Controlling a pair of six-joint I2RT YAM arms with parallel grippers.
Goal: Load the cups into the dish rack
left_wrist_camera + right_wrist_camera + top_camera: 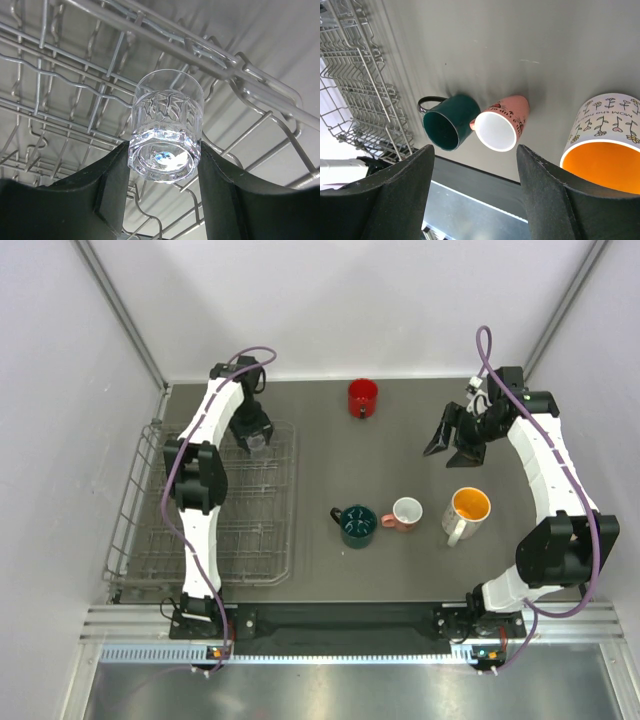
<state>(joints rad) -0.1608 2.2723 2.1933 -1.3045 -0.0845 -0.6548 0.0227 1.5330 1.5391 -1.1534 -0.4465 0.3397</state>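
Gripping a tiny clear glass [166, 135] by its thick base, the left gripper [165, 167] has its jaws partly closed, one black finger [100, 195] pressed on each side of the glass. The glass points rim-first away from the wrist camera, towards the wires of the large rectangular silver-grey wire dish rack [250, 540]. From above, gripper and glass hang over the rack's far right corner; whether the glass touches the wire cannot be told. The rack sits along the left edge of the dark grey worktop [400, 460].

The right gripper [455, 445] is spread wide and grasps nothing. It hovers above the worktop's right side, apart from every cup, fingers slanted down.

A red mug [362, 397] stands alone near the middle of the worktop's far edge. Three more mugs stand upright in a row towards the near edge, right of the rack:
- a dark green mug [357, 525], handle turned left towards the rack;
- a small pink mug with a white inside [405, 513], just beside the green one;
- a white mug with an orange inside and small printed flowers [467, 512], a little apart on the right, handle turned towards the near edge.
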